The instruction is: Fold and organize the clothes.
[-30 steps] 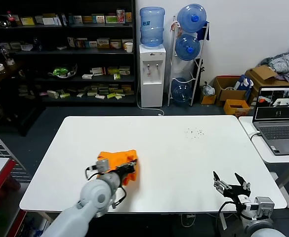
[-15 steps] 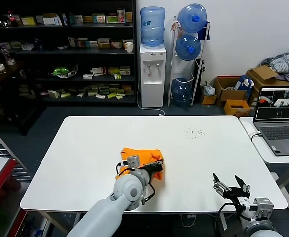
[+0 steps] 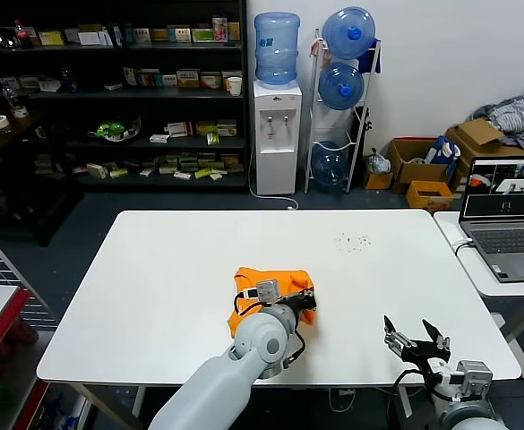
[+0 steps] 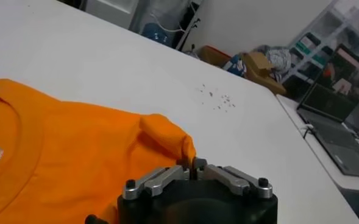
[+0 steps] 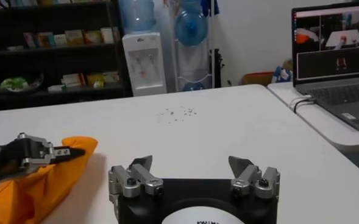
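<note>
The orange T-shirt (image 3: 254, 288) lies bunched and folded near the front middle of the white table (image 3: 154, 269). My left gripper (image 3: 308, 296) is shut on the shirt's edge at its right side. In the left wrist view the left gripper (image 4: 191, 164) pinches a raised orange fold (image 4: 167, 137), and the collar (image 4: 30, 140) with a small white mark shows. My right gripper (image 3: 416, 340) is open and empty over the table's front right edge. From the right wrist view the right gripper (image 5: 192, 167) is spread wide, with the shirt (image 5: 57, 170) and left gripper (image 5: 69, 153) farther off.
A side table with an open laptop (image 3: 507, 219) stands at the right. Small dark specks (image 3: 355, 239) lie on the table's far right part. Shelves, a water dispenser (image 3: 275, 134) and cardboard boxes stand behind the table.
My left gripper has dragged the orange shirt to the right across the table, from front left toward the front middle. The right gripper has stayed in place.
</note>
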`<action>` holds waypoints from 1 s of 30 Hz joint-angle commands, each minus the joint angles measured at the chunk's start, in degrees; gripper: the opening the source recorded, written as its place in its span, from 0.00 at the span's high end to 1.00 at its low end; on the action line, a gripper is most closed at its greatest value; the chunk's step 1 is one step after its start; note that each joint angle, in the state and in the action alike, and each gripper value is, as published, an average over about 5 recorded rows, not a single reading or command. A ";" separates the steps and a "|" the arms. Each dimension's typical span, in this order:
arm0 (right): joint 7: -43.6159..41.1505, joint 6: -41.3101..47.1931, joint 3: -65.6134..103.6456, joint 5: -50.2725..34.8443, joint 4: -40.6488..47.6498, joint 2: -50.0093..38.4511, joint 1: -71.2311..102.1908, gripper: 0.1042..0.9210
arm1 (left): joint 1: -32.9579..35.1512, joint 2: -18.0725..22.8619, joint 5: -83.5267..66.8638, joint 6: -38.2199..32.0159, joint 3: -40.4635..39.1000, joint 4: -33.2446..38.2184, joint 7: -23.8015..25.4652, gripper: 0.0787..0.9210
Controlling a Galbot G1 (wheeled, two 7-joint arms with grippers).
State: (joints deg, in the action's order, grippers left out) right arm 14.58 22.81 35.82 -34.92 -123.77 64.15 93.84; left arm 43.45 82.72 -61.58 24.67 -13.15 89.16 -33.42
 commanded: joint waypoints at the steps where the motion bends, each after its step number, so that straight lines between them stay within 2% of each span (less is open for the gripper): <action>1: -0.55 -0.43 -0.13 0.04 0.15 -0.03 0.01 0.12 | -0.02 2.03 0.72 -0.03 -0.60 -0.32 -0.54 0.95; 5: -3.73 -2.98 -0.06 0.67 0.63 -0.32 0.07 0.12 | 2.57 0.26 0.47 -0.19 1.06 5.31 2.12 0.88; 8: -8.62 -6.02 0.49 1.95 2.24 -0.86 -0.25 0.12 | 7.41 -4.30 2.42 -1.46 4.84 13.69 7.17 0.78; 13: -15.31 -15.61 2.48 3.78 9.62 -1.90 -1.20 0.12 | 24.28 -17.92 13.55 -9.79 18.11 26.37 23.15 0.61; 15: -17.41 -19.46 3.49 4.58 12.79 -2.12 -1.24 0.12 | 32.38 -21.93 17.14 -15.14 25.79 27.99 28.95 0.54; 17: -19.36 -23.10 4.86 5.65 15.27 -2.18 -1.09 0.12 | 40.89 -24.05 18.91 -19.82 34.56 27.17 33.52 0.47; 19: -20.85 -25.68 6.53 6.47 16.69 -1.95 -0.99 0.12 | 48.31 -24.48 20.38 -23.74 42.67 25.29 36.98 0.40; 22: -23.04 -27.27 9.23 6.75 17.45 -1.25 -0.82 0.12 | 54.21 -22.96 24.64 -29.14 50.35 22.60 41.11 0.30; 26: -25.18 -27.91 11.15 5.89 17.51 0.41 -0.77 0.12 | 55.66 -18.53 31.04 -35.65 52.90 20.50 44.71 0.17; 30: -26.08 -29.24 11.12 6.56 17.47 2.00 -0.48 0.12 | 54.15 -13.59 34.42 -38.77 52.19 20.26 47.53 0.12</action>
State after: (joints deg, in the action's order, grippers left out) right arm -4.52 1.60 43.02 -29.68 -110.48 63.66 93.10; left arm 82.50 66.26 -41.40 2.30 22.65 108.21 -1.39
